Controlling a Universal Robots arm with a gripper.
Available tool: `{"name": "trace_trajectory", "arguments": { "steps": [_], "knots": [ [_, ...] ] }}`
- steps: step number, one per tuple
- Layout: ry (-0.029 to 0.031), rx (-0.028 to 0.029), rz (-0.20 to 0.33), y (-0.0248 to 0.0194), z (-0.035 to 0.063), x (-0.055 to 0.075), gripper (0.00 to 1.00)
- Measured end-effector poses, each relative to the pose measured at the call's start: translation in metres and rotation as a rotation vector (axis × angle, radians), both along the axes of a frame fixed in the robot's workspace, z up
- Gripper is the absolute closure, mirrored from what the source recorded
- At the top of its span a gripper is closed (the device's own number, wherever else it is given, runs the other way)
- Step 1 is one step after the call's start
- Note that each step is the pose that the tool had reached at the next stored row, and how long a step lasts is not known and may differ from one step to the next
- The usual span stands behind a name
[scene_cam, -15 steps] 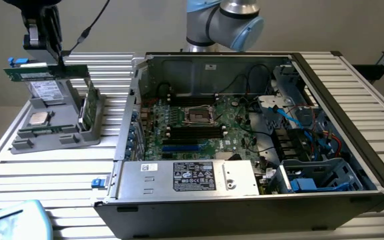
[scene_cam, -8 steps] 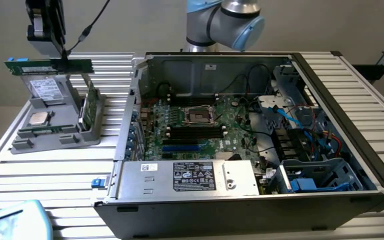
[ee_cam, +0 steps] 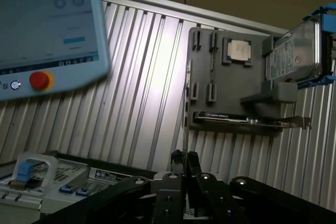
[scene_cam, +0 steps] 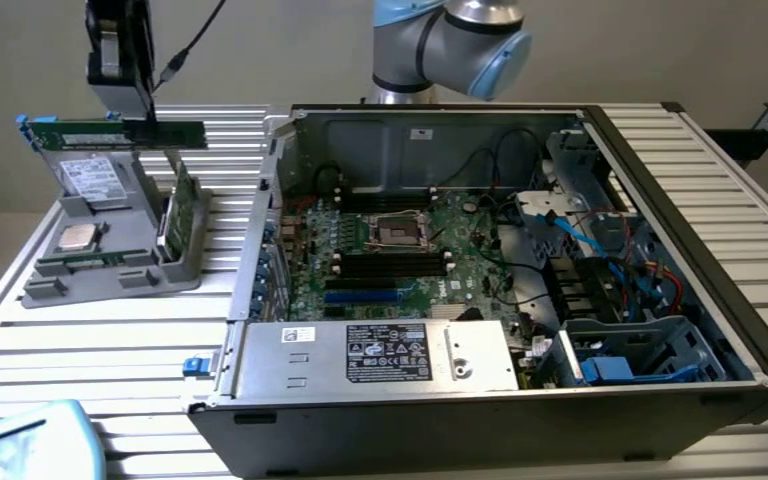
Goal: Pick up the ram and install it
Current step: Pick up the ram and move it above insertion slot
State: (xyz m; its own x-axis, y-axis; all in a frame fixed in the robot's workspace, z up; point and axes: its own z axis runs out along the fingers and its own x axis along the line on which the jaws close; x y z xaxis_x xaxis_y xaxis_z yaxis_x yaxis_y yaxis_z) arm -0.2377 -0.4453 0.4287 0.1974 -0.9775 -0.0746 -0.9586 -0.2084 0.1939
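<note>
The gripper [ee_cam: 185,158] was closed down narrow on the ram [scene_cam: 77,132], pinching the thin green stick near its middle. From the wrist view the board ran edge-on straight out from between the fingers. From the exterior view it hung level, long side across, above the far end of the grey holder [scene_cam: 51,285] and, as far as I could tell, clear of it. Just below it in that holder sat the boxy drive [scene_cam: 91,180], the small silver processor chip [scene_cam: 80,237] and an expansion card [scene_cam: 171,215] standing on edge.

By my reckoning the pick-up was done and the carrying was in hand, with the install not yet begun. What remained looked fussy: the stick would need to cross to the black slots [scene_cam: 384,266] on the motherboard [scene_cam: 464,230], stay lined up with them and go in square, edge down, past the wall of the open computer case [scene_cam: 704,300].

Case and holder both stood on a table [scene_cam: 77,350] of ribbed aluminium slats, the case at the exterior view's right. A teach pendant [scene_cam: 17,440] lay at the near corner, and the arm [scene_cam: 451,35] rose behind the case against a plain wall.
</note>
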Motion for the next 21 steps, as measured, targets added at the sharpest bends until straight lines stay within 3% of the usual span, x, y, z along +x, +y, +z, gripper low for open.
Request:
{"name": "trace_trajectory", "arguments": {
  "steps": [8,21],
  "knots": [
    [0.0097,0.0000,0.000,-0.0054,0.0001,0.036,0.86],
    [0.0106,0.0001,0.000,-0.0118,0.0000,0.095,0.86]
  ]
}}
